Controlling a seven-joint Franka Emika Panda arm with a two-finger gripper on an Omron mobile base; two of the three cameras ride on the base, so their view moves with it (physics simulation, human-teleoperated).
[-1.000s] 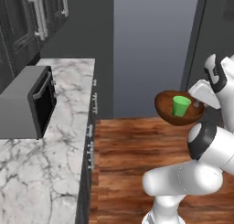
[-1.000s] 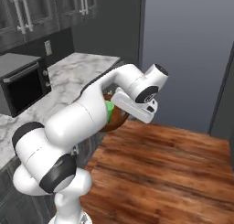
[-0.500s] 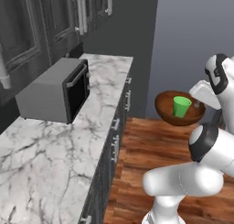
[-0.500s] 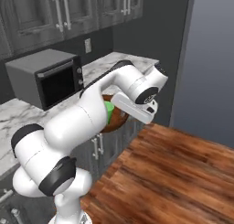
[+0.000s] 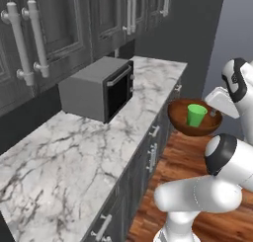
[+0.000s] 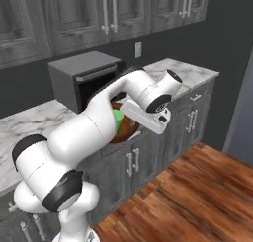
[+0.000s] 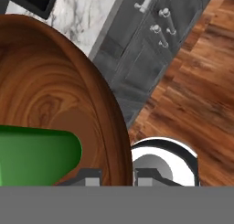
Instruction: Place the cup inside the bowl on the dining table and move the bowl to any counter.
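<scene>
The white arm's two-finger gripper [image 7: 118, 176] is clamped on the rim of the round, shallow, dark reddish-brown wooden-looking bowl [image 5: 193, 118]. In the hand view one finger sits inside the wall and one outside, with the rim running between them.

The bowl is held in the air, roughly level, above the wood-plank floor [image 5: 197, 186] and just off the front edge of the white-grey veined marble counter [image 5: 74, 157]. In the left base view it hangs beside the grey cabinet fronts [image 5: 148, 162], near counter height and not touching the counter top.

The small bright green tapered cup [image 5: 196, 115] stands upright inside the bowl [image 7: 55, 104], near the gripped side. In the hand view the cup [image 7: 39, 157] sits close to the fingers on the bowl's floor. In the right base view the arm hides most of the bowl [image 6: 127, 128]; only a sliver of green cup [image 6: 118, 121] shows behind the wrist.

A boxy grey microwave with a black door [image 5: 99, 88] sits on the counter against the dark wall, well apart from the bowl. Dark grey upper cabinets with long silver bar handles [image 5: 29, 38] hang above the counter. A white wall outlet [image 6: 138, 49] is set in the dark wall behind the counter [image 6: 188, 70] in the right base view.
</scene>
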